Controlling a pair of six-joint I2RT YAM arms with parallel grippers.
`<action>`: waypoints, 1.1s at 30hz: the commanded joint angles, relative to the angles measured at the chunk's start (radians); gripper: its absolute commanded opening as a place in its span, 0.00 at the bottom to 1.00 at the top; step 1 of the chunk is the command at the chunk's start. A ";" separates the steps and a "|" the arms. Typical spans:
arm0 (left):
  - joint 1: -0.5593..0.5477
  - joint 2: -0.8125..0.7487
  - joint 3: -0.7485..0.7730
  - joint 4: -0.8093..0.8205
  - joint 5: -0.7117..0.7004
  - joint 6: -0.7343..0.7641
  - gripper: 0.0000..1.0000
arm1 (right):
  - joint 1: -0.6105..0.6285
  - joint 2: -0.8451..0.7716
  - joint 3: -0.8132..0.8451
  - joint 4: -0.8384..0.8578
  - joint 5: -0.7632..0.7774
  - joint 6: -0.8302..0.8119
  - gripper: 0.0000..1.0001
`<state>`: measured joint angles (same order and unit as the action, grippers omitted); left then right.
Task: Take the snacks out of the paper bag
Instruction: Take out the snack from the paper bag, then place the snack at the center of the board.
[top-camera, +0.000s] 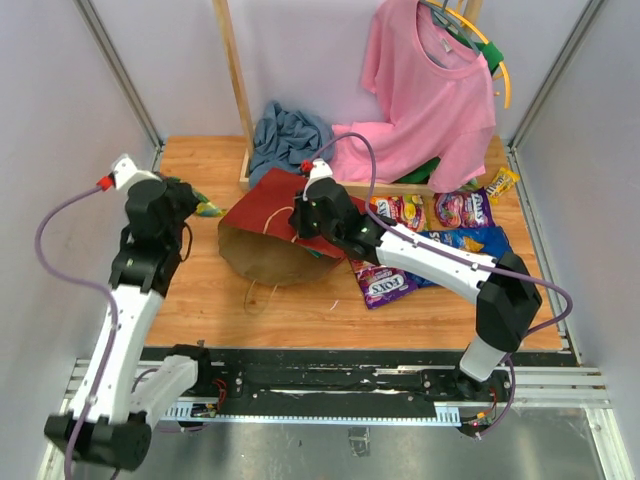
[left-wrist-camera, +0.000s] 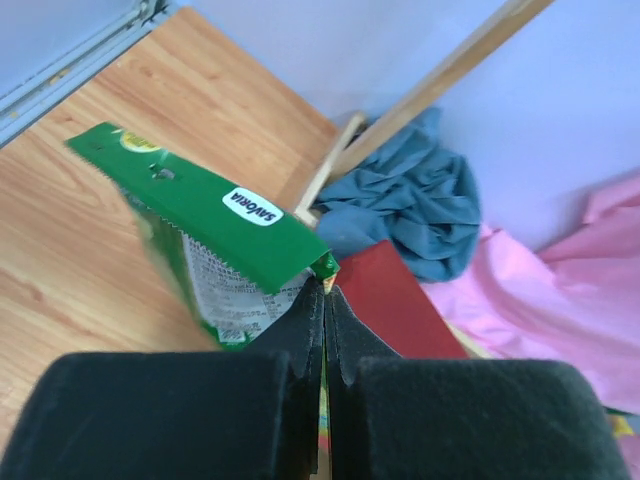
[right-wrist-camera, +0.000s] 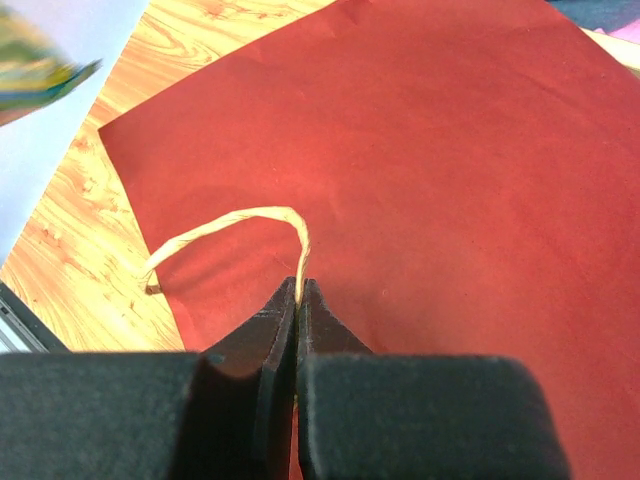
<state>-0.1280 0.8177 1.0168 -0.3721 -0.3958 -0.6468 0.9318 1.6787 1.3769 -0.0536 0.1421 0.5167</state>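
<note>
Paper bag (top-camera: 285, 228) lies on its side, centre frame, top view; mouth faces lower left, contents not discernible. Snacks (top-camera: 462, 208) lie on the counter (top-camera: 200, 300) at right.

Left wrist view: left pincer (left-wrist-camera: 322, 292), closed, pinches a green packet (left-wrist-camera: 215, 235) by its corner; it may slip.

Right wrist view: right pincer (right-wrist-camera: 298, 292), closed, grips the twine handle (right-wrist-camera: 235, 218); pulling may tear it.

This is a robotics lab test cell: plain white panel walls (top-camera: 60, 90) in grey metal framing (top-camera: 118, 68) enclose a light wooden tabletop (top-camera: 200, 300), and a white-and-black left robot arm (top-camera: 128, 310) and right robot arm (top-camera: 440, 262) stand bolted to a black base rail (top-camera: 330, 376).
</note>
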 joint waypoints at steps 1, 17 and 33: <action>0.055 0.178 0.029 0.225 0.029 0.084 0.00 | 0.012 -0.051 -0.019 -0.020 0.017 -0.034 0.01; 0.416 1.021 0.331 0.773 0.763 -0.179 0.01 | -0.001 -0.070 -0.052 -0.029 -0.021 -0.050 0.01; 0.433 0.707 0.078 0.460 0.561 -0.035 0.70 | -0.002 -0.046 -0.040 -0.045 -0.060 -0.043 0.01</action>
<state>0.3164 1.8172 1.1824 0.1493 0.2211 -0.7380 0.9318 1.6394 1.3304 -0.0837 0.0856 0.4812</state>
